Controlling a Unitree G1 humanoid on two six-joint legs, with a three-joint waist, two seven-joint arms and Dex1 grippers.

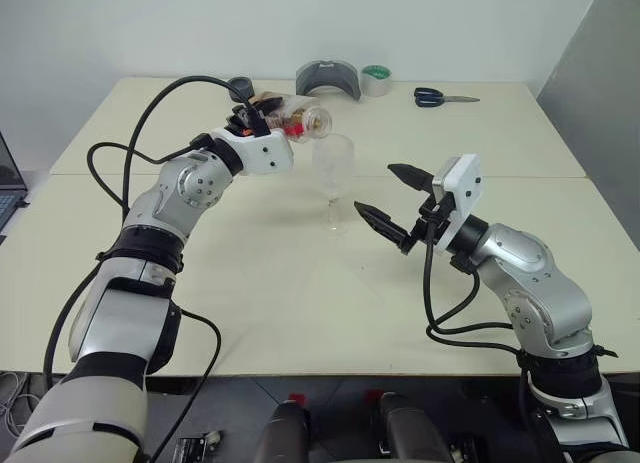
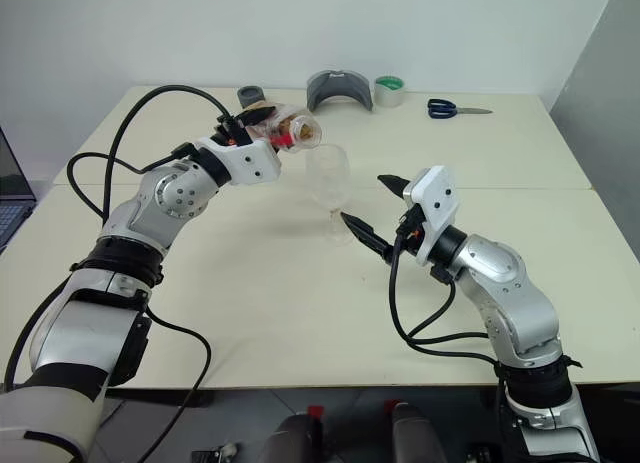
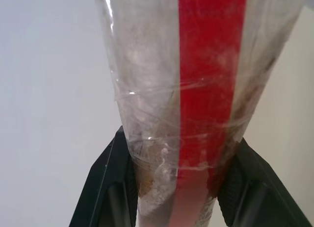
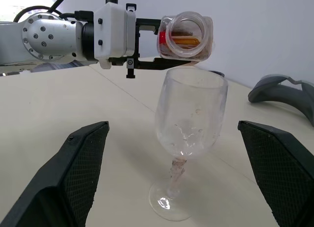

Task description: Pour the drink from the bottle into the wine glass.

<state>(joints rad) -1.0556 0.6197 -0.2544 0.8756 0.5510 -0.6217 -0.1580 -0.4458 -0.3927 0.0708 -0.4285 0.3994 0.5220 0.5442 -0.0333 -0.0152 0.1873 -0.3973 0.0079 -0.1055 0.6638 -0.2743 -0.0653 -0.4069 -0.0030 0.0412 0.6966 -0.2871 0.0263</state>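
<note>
Tipped bottle (image 4: 186,37) over wine glass (image 4: 189,120) — uncapped

My arms are silver-grey metal shells with black joint bands and small screws. Black cables loop beside each. White blocky wrist housings carry my black, pointed, textured fingers (image 4: 83,173).

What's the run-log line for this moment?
left gripper: shut on bottle, tipped over wine glass | right gripper: open, beside glass | glass: upright on table
</note>
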